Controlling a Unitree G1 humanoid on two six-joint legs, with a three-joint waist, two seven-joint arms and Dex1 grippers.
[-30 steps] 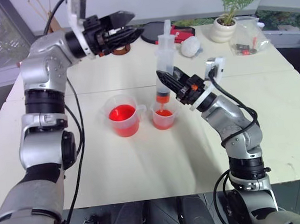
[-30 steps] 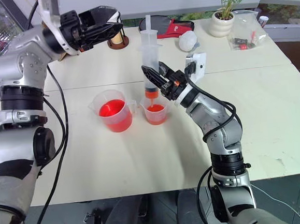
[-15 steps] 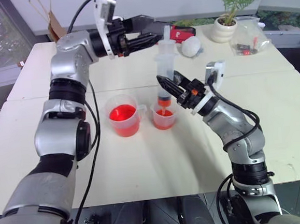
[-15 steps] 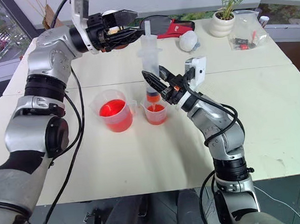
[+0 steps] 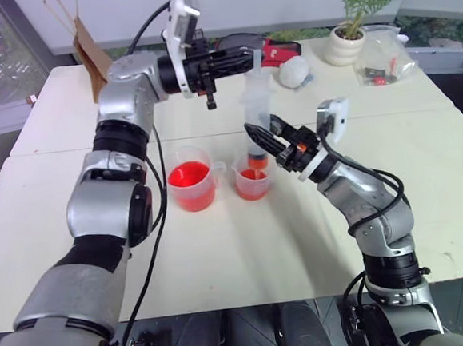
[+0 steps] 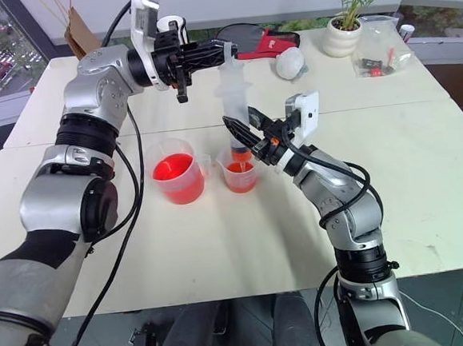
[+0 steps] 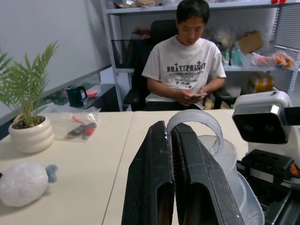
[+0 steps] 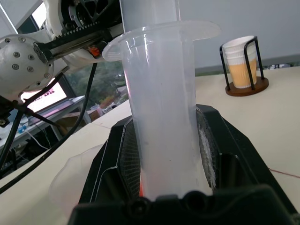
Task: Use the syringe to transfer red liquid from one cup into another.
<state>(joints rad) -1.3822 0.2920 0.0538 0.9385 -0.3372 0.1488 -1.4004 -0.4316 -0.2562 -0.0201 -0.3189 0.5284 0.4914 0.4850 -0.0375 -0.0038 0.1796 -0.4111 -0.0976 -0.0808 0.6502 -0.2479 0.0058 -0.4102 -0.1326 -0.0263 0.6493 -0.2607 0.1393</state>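
The syringe (image 5: 255, 107) stands upright over the smaller cup (image 5: 252, 184), which holds some red liquid. My right gripper (image 5: 263, 134) is shut on the syringe barrel (image 8: 161, 117) low down, and a little red shows at the barrel's bottom. My left gripper (image 5: 247, 59) is shut, its fingers (image 7: 157, 164) pressed together, with its tips at the top of the white plunger (image 7: 197, 119). I cannot tell whether they touch it. The larger cup (image 5: 191, 184) with red liquid (image 5: 187, 175) stands just left of the smaller cup.
At the back of the table are a potted plant (image 5: 344, 42), a plastic bag (image 5: 380, 59), a white plush (image 5: 294, 70) and a red and black item (image 5: 274, 49). A paper cup holder (image 8: 246, 65) stands behind. A person (image 7: 187, 61) sits beyond the table.
My left arm swung right until its gripper reached the plunger's top. Its fingers went from open to shut. The right gripper and the syringe stayed over the smaller cup.
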